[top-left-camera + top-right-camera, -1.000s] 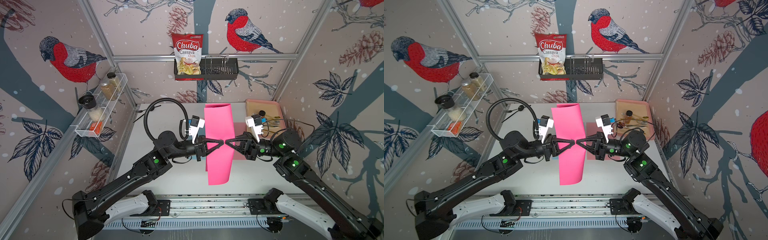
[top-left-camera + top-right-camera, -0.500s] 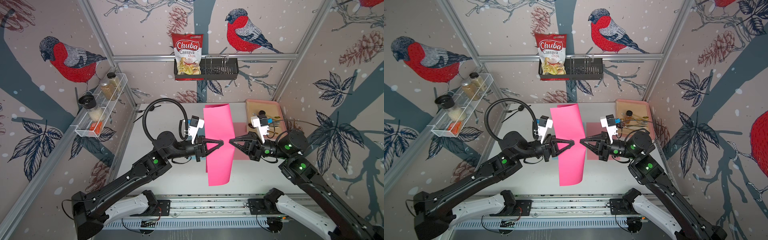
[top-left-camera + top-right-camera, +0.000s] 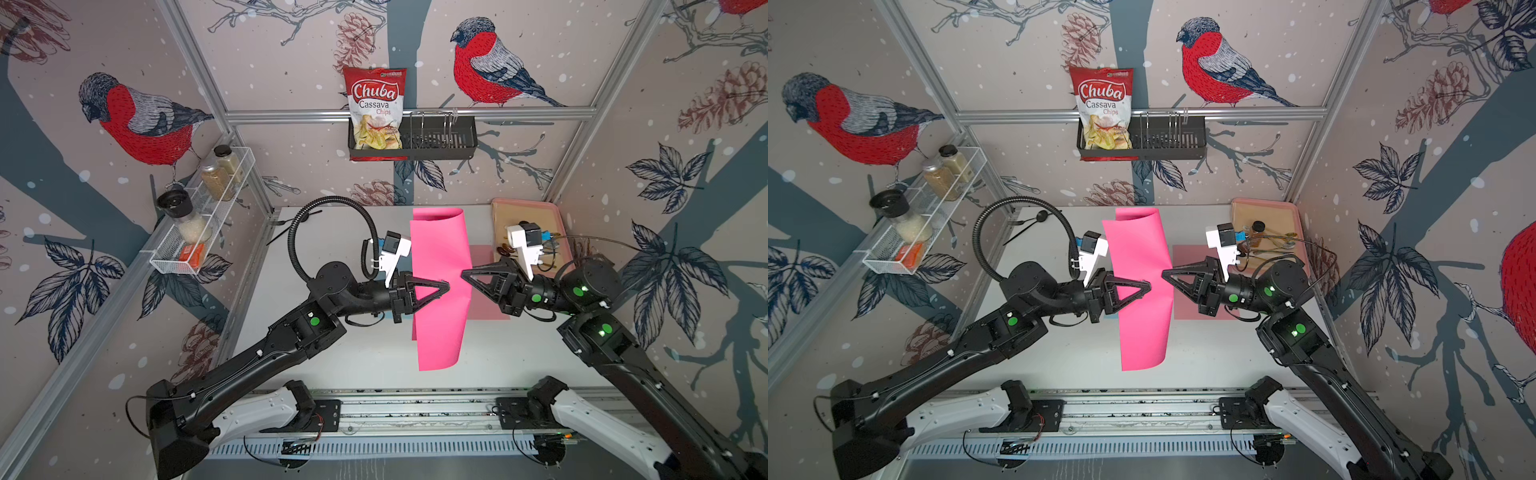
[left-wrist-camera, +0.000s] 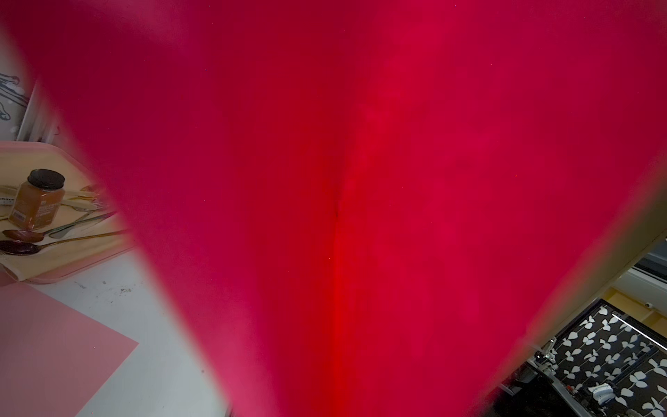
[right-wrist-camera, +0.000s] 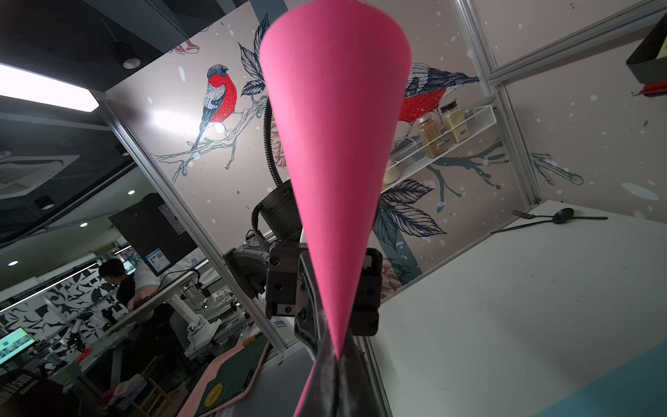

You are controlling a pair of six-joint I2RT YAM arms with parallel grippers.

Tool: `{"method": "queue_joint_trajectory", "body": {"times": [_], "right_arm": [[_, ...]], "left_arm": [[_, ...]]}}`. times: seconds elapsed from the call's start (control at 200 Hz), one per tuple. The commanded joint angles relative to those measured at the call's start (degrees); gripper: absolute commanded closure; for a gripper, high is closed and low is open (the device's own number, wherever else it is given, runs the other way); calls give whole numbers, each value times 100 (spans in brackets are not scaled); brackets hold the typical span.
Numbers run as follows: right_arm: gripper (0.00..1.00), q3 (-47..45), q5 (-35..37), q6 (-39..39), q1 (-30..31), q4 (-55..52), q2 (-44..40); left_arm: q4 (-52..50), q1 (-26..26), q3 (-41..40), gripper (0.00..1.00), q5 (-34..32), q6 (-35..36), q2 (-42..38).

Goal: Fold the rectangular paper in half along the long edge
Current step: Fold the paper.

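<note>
The rectangular paper (image 3: 440, 328) is bright pink and hangs in the air over the white table, bent over on itself into a loose loop that shows at its far end (image 3: 1138, 214). My left gripper (image 3: 448, 286) reaches across the sheet from the left and is shut on it. The paper (image 4: 325, 180) fills the left wrist view and hides the jaws. My right gripper (image 3: 463, 274) is shut on the paper's right edge. In the right wrist view the paper (image 5: 335, 144) narrows to a point pinched in the right gripper (image 5: 337, 361).
A pale pink sheet (image 3: 488, 299) lies flat on the table under the right gripper. A pink tray (image 3: 528, 205) at the back right holds a jar (image 4: 38, 200) and spoons. A black spoon and fork (image 3: 1034, 220) lie at the back left. Wall shelves carry jars (image 3: 216, 178) and a chips bag (image 3: 376, 108).
The right gripper has drawn back a little to the right, to the paper's right edge, and its arm has shifted right. The left gripper and paper have hardly moved.
</note>
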Motion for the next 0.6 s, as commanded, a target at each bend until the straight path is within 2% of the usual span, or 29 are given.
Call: {"method": "queue_joint_trajectory", "body": {"times": [0.0, 0.035, 0.075, 0.155, 0.205, 0.325, 0.46, 0.505, 0.555, 0.595], "right_arm": [[92, 34, 117, 115, -30, 509, 4], [87, 45, 193, 122, -54, 504, 12], [87, 49, 207, 146, -87, 533, 25], [98, 45, 183, 196, -128, 632, 48], [100, 28, 161, 244, -144, 747, 38], [89, 71, 227, 316, -195, 801, 75], [97, 54, 152, 427, -226, 1050, 118], [95, 68, 159, 450, -227, 1095, 134], [87, 110, 198, 458, -235, 1085, 164], [86, 129, 188, 466, -239, 1098, 199]], "left_arm": [[243, -7, -21, 100, 103, 14, -38], [243, -7, -34, 100, 108, 9, -38], [258, -5, -38, 100, 113, 4, -47], [266, -7, -64, 100, 125, -13, -56], [261, -5, -78, 100, 121, -14, -73], [257, -5, -100, 100, 118, -17, -101], [280, -14, -113, 100, 143, -21, -100], [291, -15, -117, 100, 155, -21, -100], [292, -25, -124, 100, 153, -29, -102], [309, -24, -132, 100, 157, -30, -103]]}}
